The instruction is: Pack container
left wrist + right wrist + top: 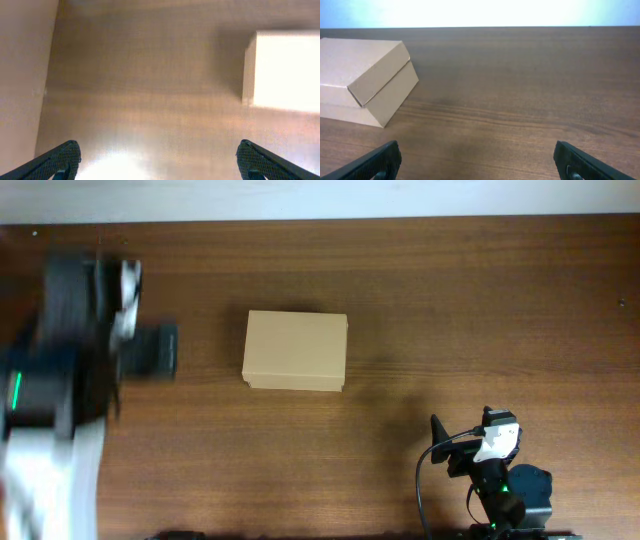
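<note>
The container (296, 350) is a tan cardboard box with its flap lid shut, lying in the middle of the wooden table. It shows at the right edge of the left wrist view (285, 70) and at the left of the right wrist view (365, 75). My left gripper (150, 350) is blurred in the overhead view and hangs left of the box. Its fingers (157, 150) are wide apart with only table between them. My right gripper (480, 445) rests near the front right edge. Its fingers (477, 152) are wide apart and empty.
The brown wooden table (450, 300) ends at a pale wall along the back (320, 195). A black cable (425, 480) loops beside the right arm's base. No other loose objects show.
</note>
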